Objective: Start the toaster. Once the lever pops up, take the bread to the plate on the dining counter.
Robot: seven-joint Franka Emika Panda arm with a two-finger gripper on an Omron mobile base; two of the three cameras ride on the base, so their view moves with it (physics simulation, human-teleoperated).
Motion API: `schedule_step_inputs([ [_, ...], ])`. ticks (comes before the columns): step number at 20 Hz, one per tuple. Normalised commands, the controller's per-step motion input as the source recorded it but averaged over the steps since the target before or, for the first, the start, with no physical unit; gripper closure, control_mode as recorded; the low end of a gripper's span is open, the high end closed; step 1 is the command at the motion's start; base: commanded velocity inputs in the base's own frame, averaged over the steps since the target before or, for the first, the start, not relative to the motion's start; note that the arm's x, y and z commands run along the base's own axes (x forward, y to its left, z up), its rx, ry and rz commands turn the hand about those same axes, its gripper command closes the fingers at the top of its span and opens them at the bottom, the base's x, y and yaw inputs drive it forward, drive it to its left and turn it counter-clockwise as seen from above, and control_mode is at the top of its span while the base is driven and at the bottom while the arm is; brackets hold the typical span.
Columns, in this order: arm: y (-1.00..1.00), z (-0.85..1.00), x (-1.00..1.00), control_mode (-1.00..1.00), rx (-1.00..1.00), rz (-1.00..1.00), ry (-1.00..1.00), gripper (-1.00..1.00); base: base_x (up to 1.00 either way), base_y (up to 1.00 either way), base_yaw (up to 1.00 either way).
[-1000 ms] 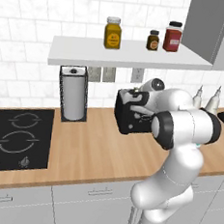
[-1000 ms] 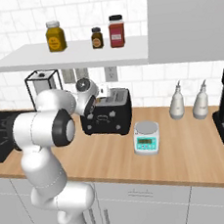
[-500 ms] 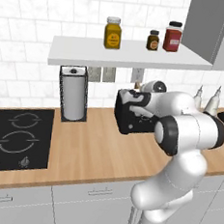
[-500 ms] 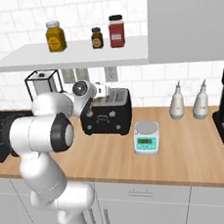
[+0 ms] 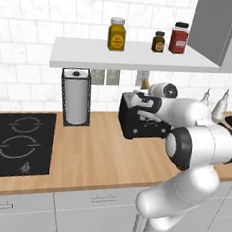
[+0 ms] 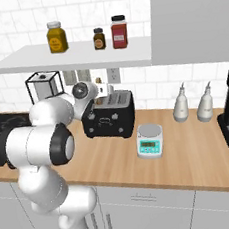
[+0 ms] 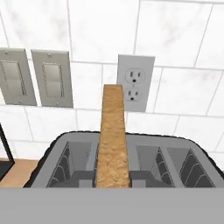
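Bread (image 7: 113,135) stands edge-on directly ahead of my jaws, above the toaster (image 7: 118,159) on the worktop (image 5: 99,156). Whether my jaws grip it, I cannot tell.

The bread (image 7: 113,135) hides the hand's fingertips and state.

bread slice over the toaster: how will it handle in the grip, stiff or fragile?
The bread is a thin slice seen edge-on and standing straight above the toaster, so it probably holds its shape. It looks light for its size. The porous crumb suggests a hard squeeze could dent or crumble it.
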Motion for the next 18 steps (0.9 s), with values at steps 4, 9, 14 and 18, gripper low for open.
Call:
schedule_step_inputs([
  [4,0.0,0.3,-0.32,-1.0,-0.02,0.0,-0.13,1.0,0.0,0.0,0.0],
  [9,0.0,0.42,-0.33,-1.0,0.0,0.0,-0.06,1.0,0.0,0.0,0.0],
  [14,0.0,0.44,-0.51,-1.0,0.0,0.0,0.03,1.0,0.0,0.0,0.0],
  [18,0.0,0.4,-0.72,-1.0,0.0,0.0,0.15,1.0,0.0,0.0,0.0],
])
